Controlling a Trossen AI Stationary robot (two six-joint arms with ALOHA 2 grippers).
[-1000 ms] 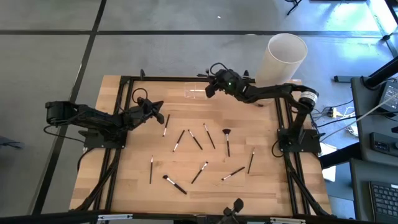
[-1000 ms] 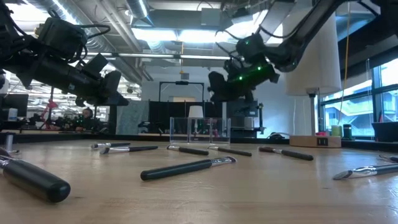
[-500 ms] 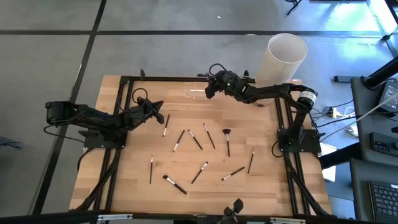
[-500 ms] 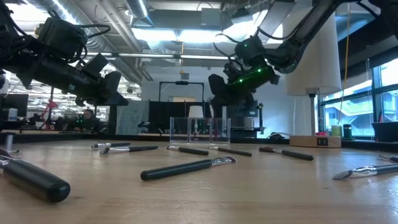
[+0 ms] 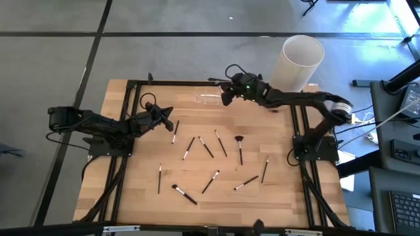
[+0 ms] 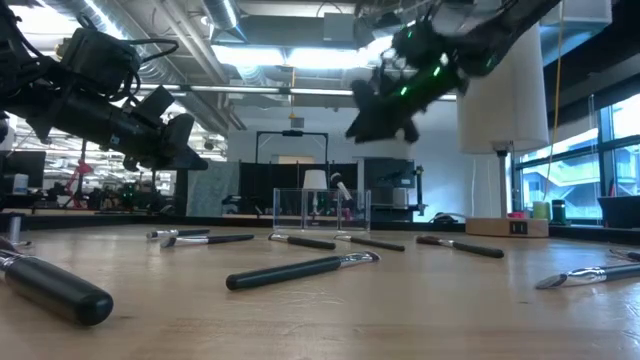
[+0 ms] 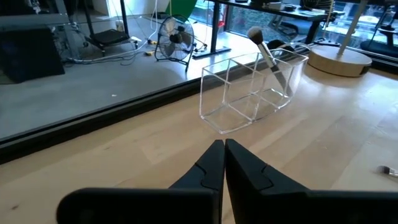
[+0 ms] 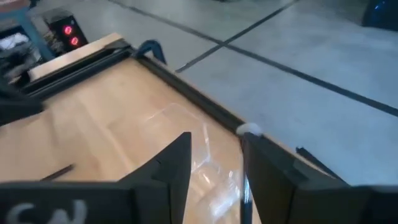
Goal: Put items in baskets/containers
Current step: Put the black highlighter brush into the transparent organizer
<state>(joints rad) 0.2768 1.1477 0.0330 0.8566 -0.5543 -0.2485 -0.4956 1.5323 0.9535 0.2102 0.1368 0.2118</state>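
A clear holder (image 5: 209,98) stands near the table's far edge, also in the low view (image 6: 320,208) and left wrist view (image 7: 249,93). One brush (image 7: 268,62) stands in it, handle end down and pale tip (image 8: 249,129) up, leaning on the holder's rim. My right gripper (image 6: 360,125) hangs open above the holder, clear of the brush; its fingers (image 8: 176,163) show apart. Several more brushes (image 5: 206,146) lie flat on the table's middle. My left gripper (image 7: 223,150) waits shut above the table's left part (image 5: 169,113), touching nothing.
A tall white cylinder (image 5: 302,60) on a tan base (image 7: 339,59) stands at the far right corner beside the right arm. A black frame (image 5: 177,83) runs along the table's edges. Bare wood lies between the holder and the loose brushes.
My right gripper has risen from just over the holder and drawn slightly toward the table's right edge. The brush stays behind, leaning in the holder. The left arm and the brushes on the table have kept still.
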